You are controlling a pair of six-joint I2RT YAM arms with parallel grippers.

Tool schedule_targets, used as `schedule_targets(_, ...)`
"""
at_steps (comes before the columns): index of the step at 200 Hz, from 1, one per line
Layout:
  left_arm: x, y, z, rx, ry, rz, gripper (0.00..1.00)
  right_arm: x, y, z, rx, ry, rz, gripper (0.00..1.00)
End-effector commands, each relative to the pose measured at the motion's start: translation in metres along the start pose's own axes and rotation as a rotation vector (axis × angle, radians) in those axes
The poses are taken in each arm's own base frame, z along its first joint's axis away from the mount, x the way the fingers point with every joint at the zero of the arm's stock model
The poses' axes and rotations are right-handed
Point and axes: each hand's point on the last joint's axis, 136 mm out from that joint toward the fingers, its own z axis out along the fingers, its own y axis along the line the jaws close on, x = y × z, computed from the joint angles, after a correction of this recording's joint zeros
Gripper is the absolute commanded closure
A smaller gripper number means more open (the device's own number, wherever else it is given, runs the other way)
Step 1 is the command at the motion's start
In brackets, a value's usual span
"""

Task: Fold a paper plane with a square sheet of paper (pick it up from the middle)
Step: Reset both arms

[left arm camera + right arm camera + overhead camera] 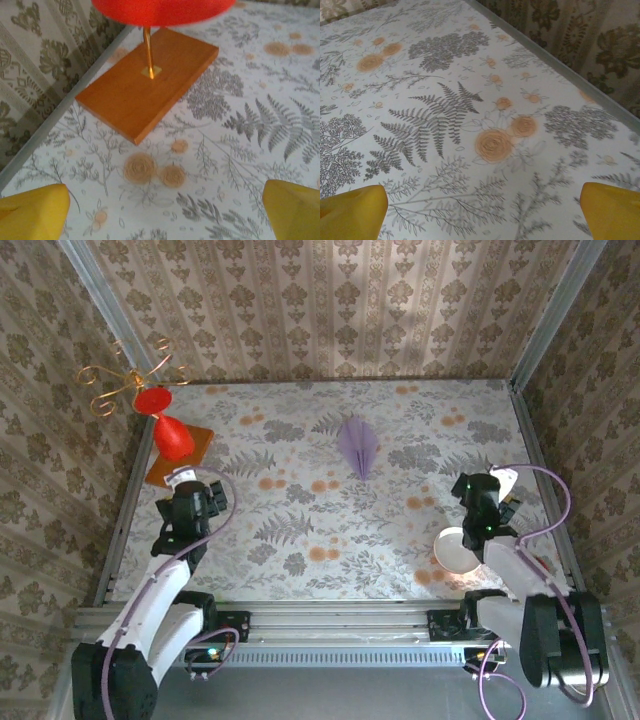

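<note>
From above, the plane [358, 447] lies flat on the far middle of the table [300, 540], point toward the arms, well apart from both grippers. The left gripper [192, 502] sits near the vase [172, 435] on its mat [200, 440]; the right gripper [480, 502] sits beside a bowl [455, 550].

Left wrist: yellow fingers [32, 212] spread wide, grasping nothing (mat ahead).

Right wrist: fingers [352, 212] likewise spread over the bare cloth.
</note>
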Motion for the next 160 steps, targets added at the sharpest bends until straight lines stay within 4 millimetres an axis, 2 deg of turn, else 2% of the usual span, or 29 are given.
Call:
schedule_targets(1,-0.019,-0.011,0.009,0.090,-0.119,0.050,0.00,-0.019,0.026,0.014,-0.088,-0.079,0.010,0.00)
schedule_targets(15,-0.018,-0.014,0.017,0.146,-0.152,0.036,0.00,-0.027,0.043,0.018,-0.159,-0.111,-0.027,0.00)
schedule_targets(26,-0.015,-0.011,0.025,0.178,-0.161,0.004,0.00,-0.032,0.047,0.021,-0.169,-0.135,-0.032,0.00)
schedule_targets(52,-0.014,-0.011,0.040,0.234,-0.183,0.007,0.02,-0.031,0.068,0.023,-0.267,-0.137,-0.099,0.00)
schedule_targets(71,-0.013,-0.019,0.045,0.284,-0.217,0.032,0.02,-0.032,0.080,0.020,-0.340,-0.167,-0.143,0.00)
schedule_targets(96,-0.013,-0.028,0.053,0.339,-0.254,0.025,0.02,-0.029,0.091,0.021,-0.399,-0.187,-0.167,0.00)
schedule_targets(101,-0.014,-0.029,0.055,0.346,-0.255,0.023,0.01,-0.020,0.093,0.026,-0.405,-0.163,-0.181,0.00)
schedule_targets(117,-0.016,-0.034,0.062,0.362,-0.242,0.048,0.01,-0.014,0.099,0.031,-0.424,-0.154,-0.192,0.00)
schedule_targets(160,-0.015,-0.040,0.078,0.372,-0.240,0.089,0.01,-0.008,0.103,0.036,-0.435,-0.140,-0.202,0.00)
